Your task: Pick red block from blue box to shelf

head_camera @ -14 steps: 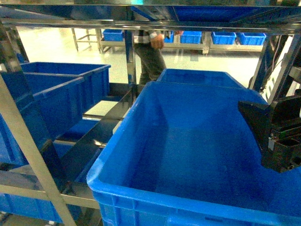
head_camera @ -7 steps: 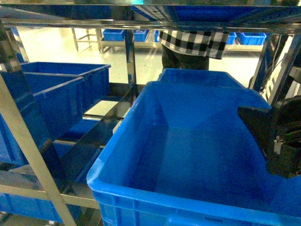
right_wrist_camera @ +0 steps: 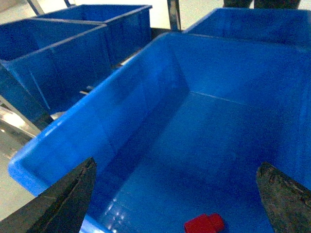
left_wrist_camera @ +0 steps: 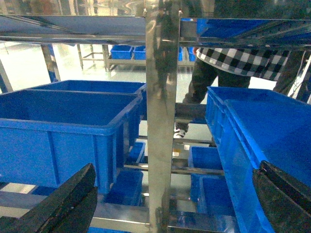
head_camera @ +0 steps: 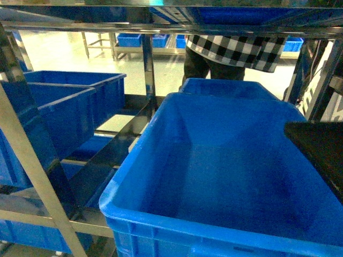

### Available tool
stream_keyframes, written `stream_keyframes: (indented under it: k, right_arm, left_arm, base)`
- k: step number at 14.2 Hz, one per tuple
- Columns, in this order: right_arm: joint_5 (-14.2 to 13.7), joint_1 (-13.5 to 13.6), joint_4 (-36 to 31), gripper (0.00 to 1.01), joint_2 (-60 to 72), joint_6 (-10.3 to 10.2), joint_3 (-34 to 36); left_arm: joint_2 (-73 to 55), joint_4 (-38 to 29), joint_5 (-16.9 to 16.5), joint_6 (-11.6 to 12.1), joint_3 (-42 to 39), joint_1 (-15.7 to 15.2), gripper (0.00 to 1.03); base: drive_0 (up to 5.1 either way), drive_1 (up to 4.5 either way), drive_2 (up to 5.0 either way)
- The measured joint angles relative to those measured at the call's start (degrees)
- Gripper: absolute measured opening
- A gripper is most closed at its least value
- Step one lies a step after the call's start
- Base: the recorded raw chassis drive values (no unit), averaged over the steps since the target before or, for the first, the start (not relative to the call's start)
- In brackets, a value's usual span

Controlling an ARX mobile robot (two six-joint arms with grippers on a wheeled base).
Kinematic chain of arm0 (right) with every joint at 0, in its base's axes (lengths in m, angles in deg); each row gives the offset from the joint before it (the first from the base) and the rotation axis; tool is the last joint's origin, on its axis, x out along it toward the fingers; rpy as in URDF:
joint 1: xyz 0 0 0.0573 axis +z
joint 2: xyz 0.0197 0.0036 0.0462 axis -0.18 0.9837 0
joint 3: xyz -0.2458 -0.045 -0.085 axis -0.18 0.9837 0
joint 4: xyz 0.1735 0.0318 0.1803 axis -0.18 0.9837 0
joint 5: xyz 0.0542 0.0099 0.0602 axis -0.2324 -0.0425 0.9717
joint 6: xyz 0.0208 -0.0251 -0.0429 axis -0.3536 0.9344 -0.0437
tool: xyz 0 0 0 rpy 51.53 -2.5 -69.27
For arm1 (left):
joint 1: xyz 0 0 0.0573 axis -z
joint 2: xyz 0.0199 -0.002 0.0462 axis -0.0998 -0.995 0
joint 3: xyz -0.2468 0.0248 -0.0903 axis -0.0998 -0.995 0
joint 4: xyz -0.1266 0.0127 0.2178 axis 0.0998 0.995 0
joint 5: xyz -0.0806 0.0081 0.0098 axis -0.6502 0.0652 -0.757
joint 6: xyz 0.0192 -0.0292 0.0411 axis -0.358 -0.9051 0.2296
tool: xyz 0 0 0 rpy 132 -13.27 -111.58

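At the far left of the head view, two blue crates (head_camera: pixel 64 101) sit one behind the other on the shelf (head_camera: pixel 29 155), whose shiny steel upright slants across the near corner. A dark sloping track (head_camera: pixel 115 152) runs between these crates and the next one over.

The left gripper (left_wrist_camera: pixel 176 167) hangs in front of the rack. Its jaws are released, with one dark finger (left_wrist_camera: pixel 68 204) at the lower left of its wrist view and the other at the lower right, well apart and with nothing between them. A broad steel post (left_wrist_camera: pixel 160 121) of the shelf stands straight ahead of it, with crates on either side.

The large blue crate (head_camera: pixel 161 160) fills the middle and right of the head view and rests on the shelf. A second crate of the same kind (head_camera: pixel 225 87) stands just behind it.

The red block (right_wrist_camera: pixel 204 224) lies on the floor of the large crate, near its front edge and apart from the walls. It shows only in the right wrist view, cut partly by the lower frame edge.

The right gripper (right_wrist_camera: pixel 176 162) hovers above the crate's interior. Its jaws are spread wide and empty, and the block sits below them, nearer the right finger (right_wrist_camera: pixel 286 199). In the head view this gripper is only a dark mass at the right edge.

Beyond the rack stands a person in a black-and-white checked shirt (head_camera: pixel 236 51).
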Motion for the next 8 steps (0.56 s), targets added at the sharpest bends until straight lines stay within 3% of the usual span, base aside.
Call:
stream_keyframes:
  k: [2,4,5,6,7,8]
  right_arm:
    - [-2.91,-1.92,2.58,0.98,-7.02,0.57,3.54]
    - [-7.45,-7.23,1.33,0.98,-18.95,5.70,7.06]
    - [-8.26,-10.21,0.15,0.98,-23.23,7.72,9.05]
    - [-8.63,-12.37,1.84,0.98,-27.04,8.20,10.08]
    - [-11.13,-12.20,2.16,0.98,-31.71,8.20,11.26]
    - [-13.20,-9.44,5.16,0.98,-36.96,8.72,11.43]
  left_arm:
    - [0.00,0.02,0.00,0.00,0.00,0.00,0.98]
    - [0.00,0.00,0.00,0.00,0.00,0.00,0.98]
    - [0.00,0.02,0.00,0.00,0.00,0.00,0.98]
    - [0.00,0.00,0.00,0.00,0.00,0.00,0.98]
    - [0.00,0.00,0.00,-0.02,0.00,0.00,0.98]
    - [0.00,0.02,0.00,-0.02,0.00,0.00,0.98]
  base:
    - [0.0,0.00,0.0]
    - [0.0,0.00,0.0]
    - [0.0,0.00,0.0]
    - [0.0,0.00,0.0]
    - [0.0,0.00,0.0]
    - [0.0,0.00,0.0]
